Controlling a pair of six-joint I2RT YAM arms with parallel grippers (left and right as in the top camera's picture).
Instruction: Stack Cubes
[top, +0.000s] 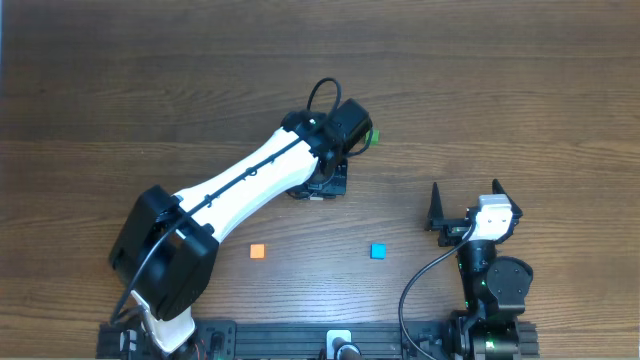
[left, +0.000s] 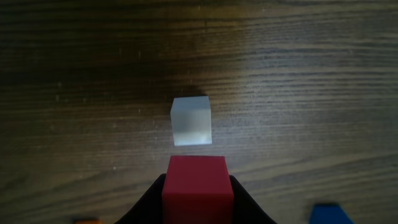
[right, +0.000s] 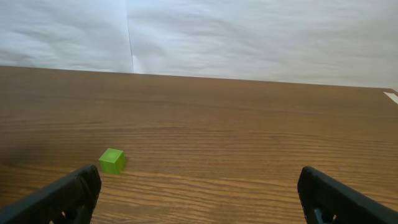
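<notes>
My left gripper (left: 198, 202) is shut on a red cube (left: 198, 184), held just above the wooden table. A white cube (left: 191, 121) sits on the wood a short way beyond the red one. From above, the left arm stretches to the table's middle, where its gripper (top: 325, 180) hangs. A green cube (top: 373, 138) lies just past it to the right, and also shows ahead of my right gripper as the green cube (right: 112, 160). An orange cube (top: 258, 251) and a blue cube (top: 378, 251) rest nearer the arm bases. My right gripper (top: 466, 205) stands open and empty at the right.
The wooden table (top: 520, 90) spreads wide around the cubes. A white wall (right: 249, 37) rises behind its far edge. A blue cube's corner (left: 329, 214) and an orange cube's edge (left: 87, 220) show in the left wrist view.
</notes>
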